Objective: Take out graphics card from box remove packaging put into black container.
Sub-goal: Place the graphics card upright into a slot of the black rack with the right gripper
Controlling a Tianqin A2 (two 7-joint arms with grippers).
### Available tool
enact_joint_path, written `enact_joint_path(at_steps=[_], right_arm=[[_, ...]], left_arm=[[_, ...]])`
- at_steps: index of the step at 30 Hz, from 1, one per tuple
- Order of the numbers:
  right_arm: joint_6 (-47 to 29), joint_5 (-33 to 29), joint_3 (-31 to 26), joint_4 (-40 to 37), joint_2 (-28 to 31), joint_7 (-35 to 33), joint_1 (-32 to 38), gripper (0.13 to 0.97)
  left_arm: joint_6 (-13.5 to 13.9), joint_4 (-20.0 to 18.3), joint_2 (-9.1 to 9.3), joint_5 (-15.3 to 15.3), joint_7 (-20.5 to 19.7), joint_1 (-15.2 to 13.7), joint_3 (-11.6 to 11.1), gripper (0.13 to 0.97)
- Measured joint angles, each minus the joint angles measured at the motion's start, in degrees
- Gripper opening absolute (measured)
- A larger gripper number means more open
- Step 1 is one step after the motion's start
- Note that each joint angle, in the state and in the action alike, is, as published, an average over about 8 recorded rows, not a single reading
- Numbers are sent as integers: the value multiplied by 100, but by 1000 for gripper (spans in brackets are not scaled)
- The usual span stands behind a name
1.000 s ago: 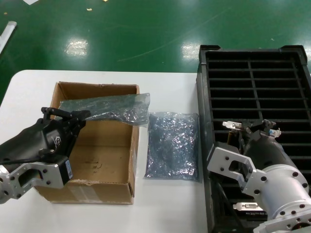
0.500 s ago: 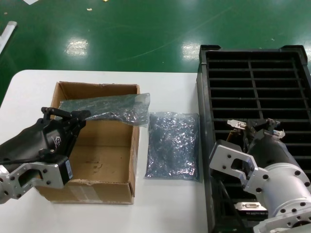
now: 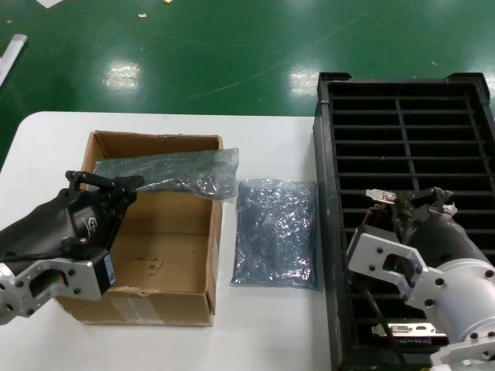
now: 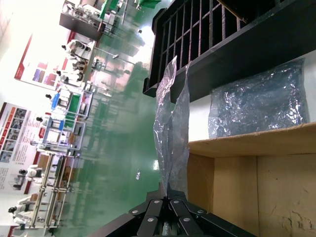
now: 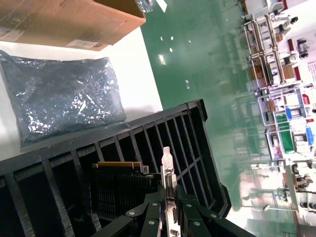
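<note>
My left gripper (image 3: pixel 128 185) is shut on one end of a crinkly grey-blue packaging bag (image 3: pixel 182 171), which stretches over the back of the brown cardboard box (image 3: pixel 166 255). In the left wrist view the packaging (image 4: pixel 171 123) hangs from the closed jaws of the left gripper (image 4: pixel 169 190). My right gripper (image 3: pixel 414 207) hovers over the black container (image 3: pixel 402 116), shut on the graphics card (image 3: pixel 377 197). The right wrist view shows the right gripper (image 5: pixel 170 200) clamping the card's silver bracket (image 5: pixel 167 165), with the dark board (image 5: pixel 118 185) above the slots.
A second flat antistatic bag (image 3: pixel 274 232) lies on the white table (image 3: pixel 263 332) between the box and the container. Another silver bracket (image 3: pixel 410 331) shows in a near slot of the container. Green floor lies beyond the table's far edge.
My right gripper has shifted a little to the right over the container with the graphics card. The left gripper and its bag have not moved.
</note>
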Motion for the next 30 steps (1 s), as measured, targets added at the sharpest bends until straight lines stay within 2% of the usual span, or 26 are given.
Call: enact_joint_path(at_steps=[9, 30], right_arm=[[27, 77, 179, -2, -2, -221, 47, 169], [232, -144, 167, -1, -3, -105, 115, 169]], left_arm=[[0, 0, 0, 0, 0, 0, 0, 138], [0, 0, 0, 0, 0, 0, 0, 138]])
